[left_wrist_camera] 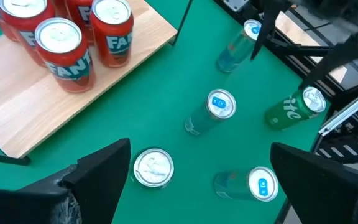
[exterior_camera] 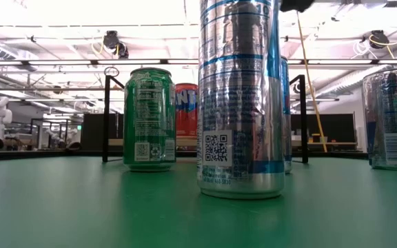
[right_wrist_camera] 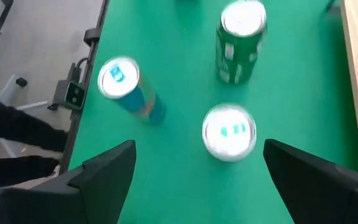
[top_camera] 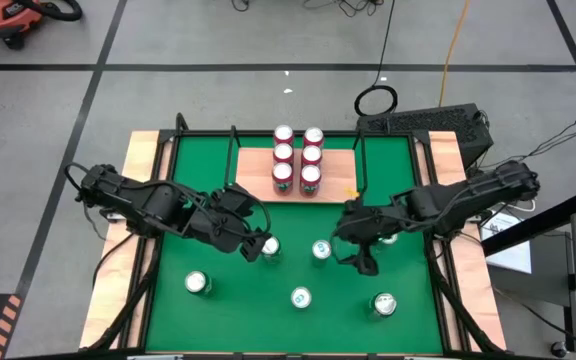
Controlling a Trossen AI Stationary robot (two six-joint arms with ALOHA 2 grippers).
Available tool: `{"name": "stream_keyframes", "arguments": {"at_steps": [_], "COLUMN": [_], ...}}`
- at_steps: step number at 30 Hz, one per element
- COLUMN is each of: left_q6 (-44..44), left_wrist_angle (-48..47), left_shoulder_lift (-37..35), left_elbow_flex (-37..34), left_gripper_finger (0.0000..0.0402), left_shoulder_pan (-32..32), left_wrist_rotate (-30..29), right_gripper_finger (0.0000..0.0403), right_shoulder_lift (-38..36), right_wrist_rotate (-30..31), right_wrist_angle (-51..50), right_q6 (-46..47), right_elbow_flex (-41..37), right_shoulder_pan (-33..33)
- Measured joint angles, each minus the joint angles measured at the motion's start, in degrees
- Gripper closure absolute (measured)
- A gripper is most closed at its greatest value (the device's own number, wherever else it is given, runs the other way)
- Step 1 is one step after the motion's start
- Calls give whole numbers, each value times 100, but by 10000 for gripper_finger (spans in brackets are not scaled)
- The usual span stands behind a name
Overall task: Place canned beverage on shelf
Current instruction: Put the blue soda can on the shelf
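Left wrist view: open left gripper hovers over a silver-topped can beside its finger; centre, descend, then clamp. Right gripper open.

Six red cans sit in two columns of three on the one shelf, upper centre of the high view. Six more cans stand loose on the single green mat below: silver-topped ones at lower left, centre-left, centre, centre-right, bottom centre and lower right. Two arms, two grippers.
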Motion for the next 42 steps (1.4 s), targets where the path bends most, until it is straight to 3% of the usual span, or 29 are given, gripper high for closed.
{"name": "stream_keyframes", "arguments": {"at_steps": [11, 24, 35, 42], "left_q6": [640, 1070, 1086, 1094], "left_wrist_angle": [-179, -328, -332, -369], "left_shoulder_lift": [0, 0, -2, -2], "left_elbow_flex": [1, 2, 2, 2], "left_gripper_finger": [17, 17, 17, 17], "left_shoulder_pan": [131, 162, 146, 146], "left_wrist_rotate": [-162, -336, -323, -314], "right_gripper_finger": [57, 57, 58, 95], "right_shoulder_lift": [964, 1384, 1869, 2213], "right_wrist_rotate": [-903, -1017, -1268, -1530], "right_wrist_angle": [558, 528, 421, 309], "right_q6": [-622, -1348, -1322, -1290], "right_elbow_flex": [0, 0, 0, -2], "right_shoulder_pan": [-388, -865, -937, -930]}}
